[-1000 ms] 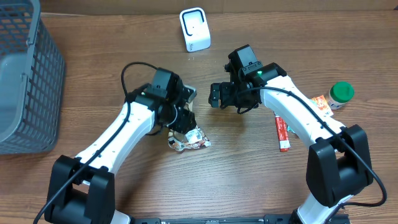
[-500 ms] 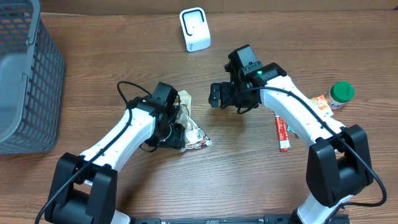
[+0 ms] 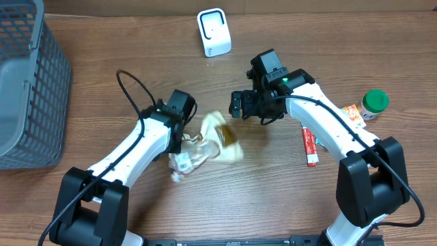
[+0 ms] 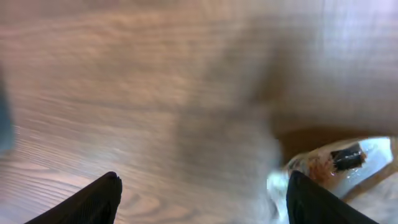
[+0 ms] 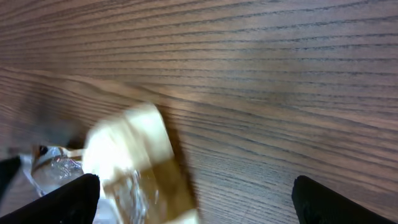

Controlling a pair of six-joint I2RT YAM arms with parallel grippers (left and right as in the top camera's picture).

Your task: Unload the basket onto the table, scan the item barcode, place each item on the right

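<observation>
The item is a crinkly clear and brown packet (image 3: 213,142), blurred, lying loose on the wood in the middle of the table. My left gripper (image 3: 181,143) is just left of it. In the left wrist view the left gripper (image 4: 202,180) is open over bare wood, and the packet (image 4: 348,158) lies outside the right-hand finger (image 4: 311,202). My right gripper (image 3: 234,106) hovers open above and right of the packet. In the right wrist view the right gripper (image 5: 196,183) holds nothing, and the packet (image 5: 134,162) shows by its left finger (image 5: 68,199). The white scanner (image 3: 214,32) stands at the back.
A grey mesh basket (image 3: 27,89) fills the far left. On the right lie a red tube (image 3: 309,145) and a small orange packet (image 3: 353,115), with a green-capped bottle (image 3: 374,102) standing beside them.
My left gripper has opened and let go of the packet, which has flipped over and shifted right, toward the right gripper. The right arm has not moved.
</observation>
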